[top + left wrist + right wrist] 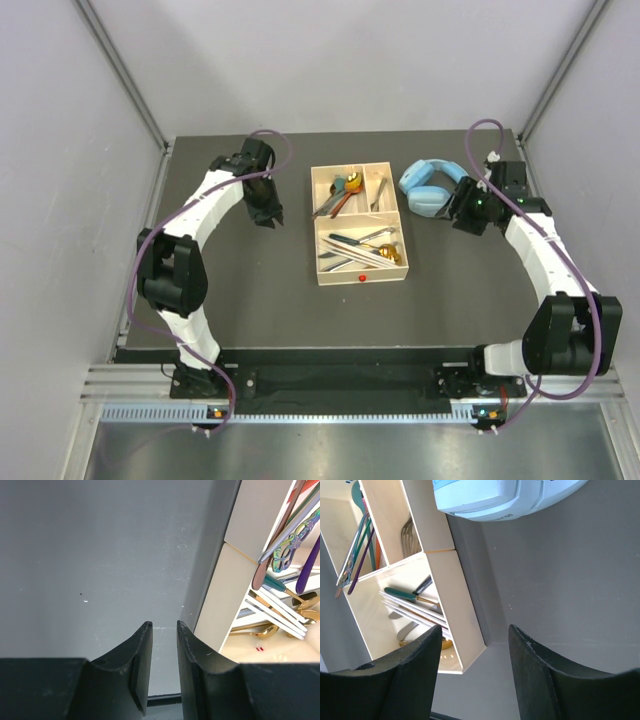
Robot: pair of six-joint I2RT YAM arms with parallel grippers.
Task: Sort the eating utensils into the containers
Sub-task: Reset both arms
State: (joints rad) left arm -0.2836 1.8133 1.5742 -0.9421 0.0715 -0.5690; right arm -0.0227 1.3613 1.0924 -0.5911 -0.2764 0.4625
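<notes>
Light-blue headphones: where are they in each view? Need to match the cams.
Top external: headphones right of centre, just right of the cream tray.
Left wrist: not in it.
Right wrist: headphones along the top edge, cropped by the frame.
Shared landmark: the cream tray, centre in top external, right side in left wrist, left half in right wrist.

The tray (335, 280) is sitting mid-desk (250, 300), the utensils (355, 245) lying in its compartments. The headphones (430, 187) are resting just beside its far right corner. The left tool (268, 218) is hanging left of it, the right tool (466, 218) right.
</notes>
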